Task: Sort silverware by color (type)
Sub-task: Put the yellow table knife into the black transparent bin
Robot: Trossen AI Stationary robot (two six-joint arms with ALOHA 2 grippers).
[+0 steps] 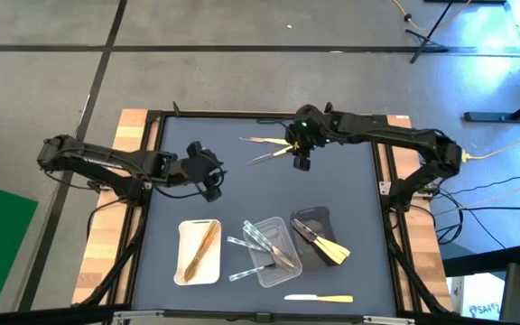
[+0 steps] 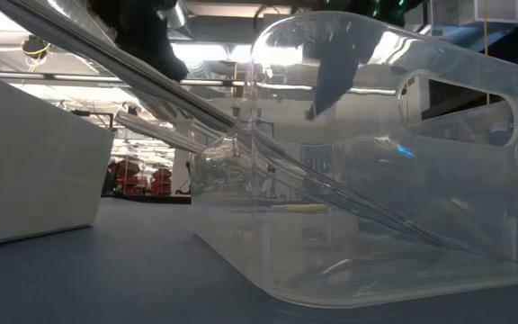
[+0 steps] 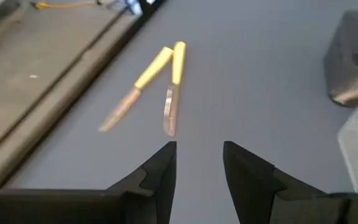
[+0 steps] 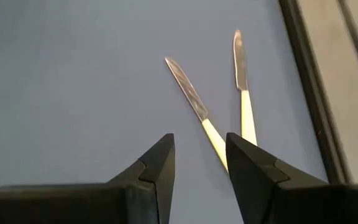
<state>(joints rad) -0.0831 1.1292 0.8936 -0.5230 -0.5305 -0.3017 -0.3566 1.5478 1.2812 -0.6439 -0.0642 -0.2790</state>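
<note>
Two knives (image 1: pixel 264 147) with pale yellow handles and silvery blades lie flat on the blue mat at the far middle, handles together in a V. They also show in the left wrist view (image 3: pixel 166 81) and the right wrist view (image 4: pixel 194 99). My right gripper (image 1: pixel 301 162) (image 4: pixel 199 163) hovers open just right of them, with nothing between its fingers. My left gripper (image 1: pixel 213 185) (image 3: pixel 197 168) is open over the mat's left middle and points toward the knives. Another yellow-handled knife (image 1: pixel 319 297) lies near the front edge.
Near the front stand a white tray (image 1: pixel 184 267) holding wooden utensils (image 1: pixel 201 248), a clear tray (image 1: pixel 269 271) (image 2: pixel 376 180) with clear utensils (image 1: pixel 255 236) leaning over its rim, and a black tray (image 1: pixel 319 217) with yellow-handled pieces (image 1: pixel 328 248). Bare mat lies between the trays and the arms.
</note>
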